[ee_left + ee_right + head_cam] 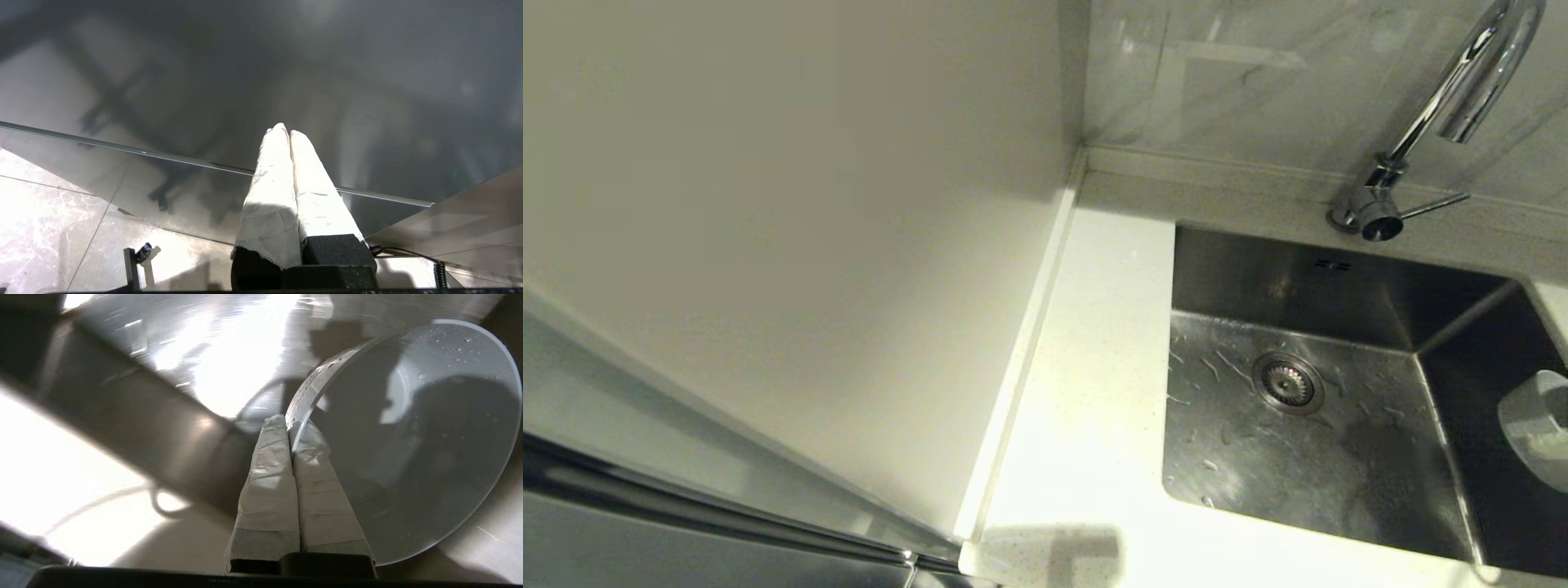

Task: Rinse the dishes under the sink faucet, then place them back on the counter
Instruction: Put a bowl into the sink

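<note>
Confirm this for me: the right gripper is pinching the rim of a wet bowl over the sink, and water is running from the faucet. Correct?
Not quite. The head view shows no stream from the faucet; only droplets lie on the floor of the sink. The rest holds: in the right wrist view the right gripper is shut on the rim of the wet bowl.

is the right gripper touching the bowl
Touching. In the right wrist view the right gripper has its fingers closed on the wet rim of the bowl, one finger on each side of the wall, no gap visible.
</note>
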Robot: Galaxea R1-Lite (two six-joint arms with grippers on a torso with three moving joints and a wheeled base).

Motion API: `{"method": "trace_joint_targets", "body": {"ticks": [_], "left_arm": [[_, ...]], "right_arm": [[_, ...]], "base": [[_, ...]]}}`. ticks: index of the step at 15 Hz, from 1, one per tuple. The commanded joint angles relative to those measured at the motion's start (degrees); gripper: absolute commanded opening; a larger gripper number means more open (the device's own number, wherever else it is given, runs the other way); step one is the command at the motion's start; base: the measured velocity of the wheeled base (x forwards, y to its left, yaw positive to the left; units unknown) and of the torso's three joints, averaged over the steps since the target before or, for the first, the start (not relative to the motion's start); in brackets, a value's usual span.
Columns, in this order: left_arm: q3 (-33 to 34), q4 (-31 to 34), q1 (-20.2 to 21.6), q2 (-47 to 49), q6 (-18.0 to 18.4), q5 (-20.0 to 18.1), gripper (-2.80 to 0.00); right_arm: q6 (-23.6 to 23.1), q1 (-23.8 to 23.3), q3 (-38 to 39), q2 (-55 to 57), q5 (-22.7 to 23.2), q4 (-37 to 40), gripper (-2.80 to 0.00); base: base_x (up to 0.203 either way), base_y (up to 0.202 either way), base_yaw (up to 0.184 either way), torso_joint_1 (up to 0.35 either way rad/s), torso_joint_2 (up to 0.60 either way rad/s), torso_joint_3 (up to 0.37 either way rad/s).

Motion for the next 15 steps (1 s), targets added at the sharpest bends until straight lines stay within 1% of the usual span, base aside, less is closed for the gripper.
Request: {"method": "trace_joint_targets", "body": {"ticks": [1, 3, 4, 5, 8, 11, 13, 15], "left_arm": [[0.14, -0.02, 0.01, 0.00, 0.04, 0.02, -2.80], [0.18, -0.02, 0.01, 0.00, -0.02, 0.02, -2.80], [0.10, -0.02, 0.01, 0.00, -0.02, 0.02, -2.80], [0.18, -0.02, 0.01, 0.00, -0.02, 0.02, -2.80], [0.17, -0.02, 0.01, 0.00, -0.01, 0.02, -2.80], [0.18, -0.02, 0.01, 0.00, -0.02, 0.02, -2.80], [0.11, -0.02, 0.01, 0.00, -0.02, 0.02, -2.80], [0.17, -0.02, 0.01, 0.00, -0.02, 0.02, -2.80]], "right_arm": [[0.02, 5.92, 2.29, -1.42, -0.94, 0.14, -2.80], [1.24, 10.78, 3.25, 0.46, -3.56, -0.30, -2.80], [1.64, 11.60, 3.02, 2.10, -4.49, -0.76, -2.80], [1.91, 11.96, 2.67, 4.34, -5.71, -2.61, -2.80], [3.39, 12.13, 0.41, 12.02, -9.66, -12.01, -2.80], [3.98, 12.12, -3.43, 18.59, -11.49, -18.62, -2.80], [4.59, 12.07, -5.66, 21.97, -12.11, -21.31, -2.80], [7.88, 11.99, -8.70, 24.63, -12.62, -21.77, -2.80]], "base": [[0.000, 0.000, 0.000, 0.000, 0.00, 0.000], [0.000, 0.000, 0.000, 0.000, 0.00, 0.000], [0.000, 0.000, 0.000, 0.000, 0.00, 0.000], [0.000, 0.000, 0.000, 0.000, 0.00, 0.000], [0.000, 0.000, 0.000, 0.000, 0.00, 0.000], [0.000, 0.000, 0.000, 0.000, 0.00, 0.000], [0.000, 0.000, 0.000, 0.000, 0.00, 0.000], [0.000, 0.000, 0.000, 0.000, 0.00, 0.000]]}}
